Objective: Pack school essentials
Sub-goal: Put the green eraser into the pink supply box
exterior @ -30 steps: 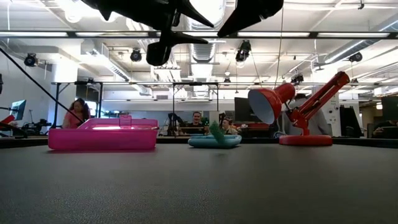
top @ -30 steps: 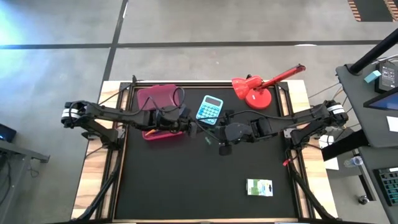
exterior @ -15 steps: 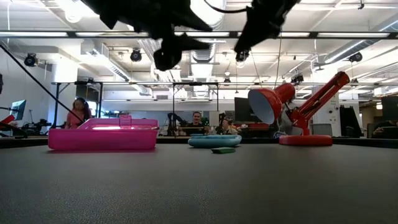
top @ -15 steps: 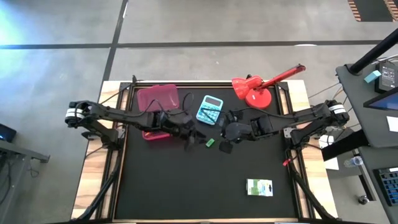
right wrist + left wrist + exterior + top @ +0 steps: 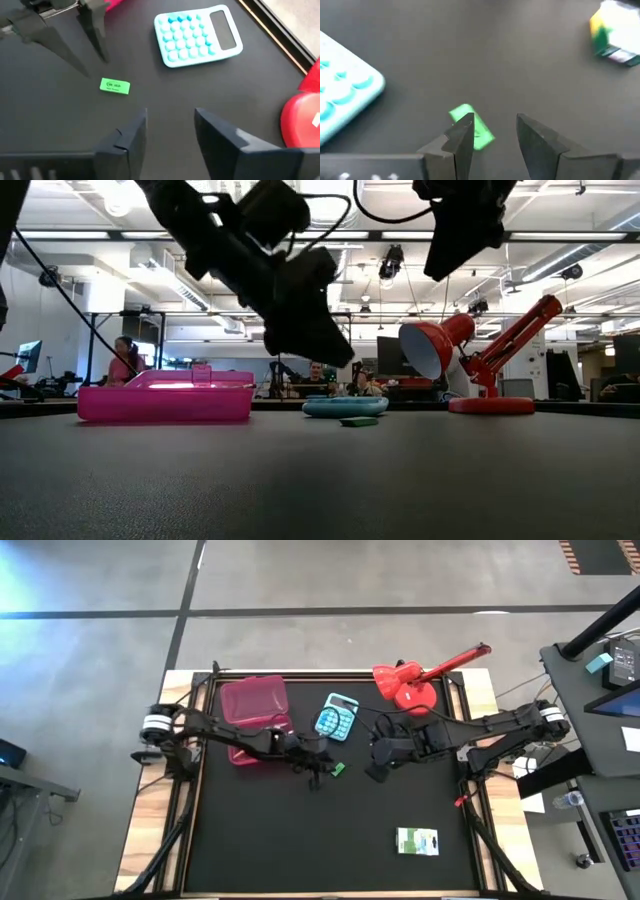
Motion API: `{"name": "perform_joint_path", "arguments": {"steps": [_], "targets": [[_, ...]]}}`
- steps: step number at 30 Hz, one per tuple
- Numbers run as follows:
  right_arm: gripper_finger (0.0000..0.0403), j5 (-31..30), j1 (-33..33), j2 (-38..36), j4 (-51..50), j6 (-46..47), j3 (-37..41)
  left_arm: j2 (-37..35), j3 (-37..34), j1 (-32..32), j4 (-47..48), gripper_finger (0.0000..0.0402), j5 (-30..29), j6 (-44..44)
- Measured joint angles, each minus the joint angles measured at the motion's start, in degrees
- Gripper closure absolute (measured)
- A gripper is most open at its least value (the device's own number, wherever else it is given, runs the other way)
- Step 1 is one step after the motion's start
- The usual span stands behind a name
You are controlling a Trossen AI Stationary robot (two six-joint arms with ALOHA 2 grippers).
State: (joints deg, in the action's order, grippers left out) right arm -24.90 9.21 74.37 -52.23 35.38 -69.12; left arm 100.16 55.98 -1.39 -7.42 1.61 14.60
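Fingers apart and empty, the left gripper [image 5: 318, 772] hovers just beside the small green eraser [image 5: 337, 769] lying on the black table [image 5: 300, 840] near a blue calculator [image 5: 338, 718]; the right gripper [image 5: 376, 765], also parted, hangs nearby

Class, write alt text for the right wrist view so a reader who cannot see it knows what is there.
A small green rectangular eraser lies flat on the black table, between the open right gripper and the open left gripper opposite. A light blue calculator lies beyond the eraser, and the red lamp's round base shows at the edge.
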Motion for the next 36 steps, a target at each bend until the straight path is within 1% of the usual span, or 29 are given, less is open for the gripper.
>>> {"name": "perform_joint_path", "arguments": {"steps": [2, 4, 8, 12, 13, 22, 26, 30, 36], "targets": [[0.0236, 0.2, 0.0, 0.2, -0.4, 0.6, 0.1, 1.3, 0.2, 0.0, 0.1, 0.0271, -1.9, -4.1], [0.0225, 1.2, 0.0, 0.4, -0.3, 0.7, 0.2, 2.8, 0.6, 0.0, -0.2, 0.0271, -2.3, -6.3], [0.0216, 1.4, 0.0, 0.6, -0.8, 0.8, 0.3, 4.9, 0.7, 0.3, -2.2, 0.0271, -3.1, -6.0], [0.0216, 1.4, 0.0, 0.7, -1.2, 0.8, 0.5, 6.2, 0.7, 0.8, -4.1, 0.0271, -8.1, -6.1], [0.0216, 1.4, 0.0, 0.7, -1.2, 0.8, 0.6, 6.6, 0.7, 0.8, -4.7, 0.0271, -8.6, -6.1], [0.0218, 1.4, 0.0, 0.7, -1.6, 0.6, 0.7, 10.4, 1.7, 1.7, -4.4, 0.0271, -9.1, -5.9], [0.0218, 1.5, 0.0, 0.7, -1.7, 0.6, 0.8, 11.2, 3.0, 2.0, -4.4, 0.0269, -8.8, -2.5], [0.0218, 1.6, 0.0, 0.7, -1.6, 0.5, 1.3, 11.6, 3.7, 2.0, -4.5, 0.0247, -8.8, -1.4], [0.0220, 3.0, 0.0, 0.7, -1.6, 0.6, 2.9, 11.6, 3.6, 2.0, -4.5, 0.0192, -8.8, -1.5]]}}
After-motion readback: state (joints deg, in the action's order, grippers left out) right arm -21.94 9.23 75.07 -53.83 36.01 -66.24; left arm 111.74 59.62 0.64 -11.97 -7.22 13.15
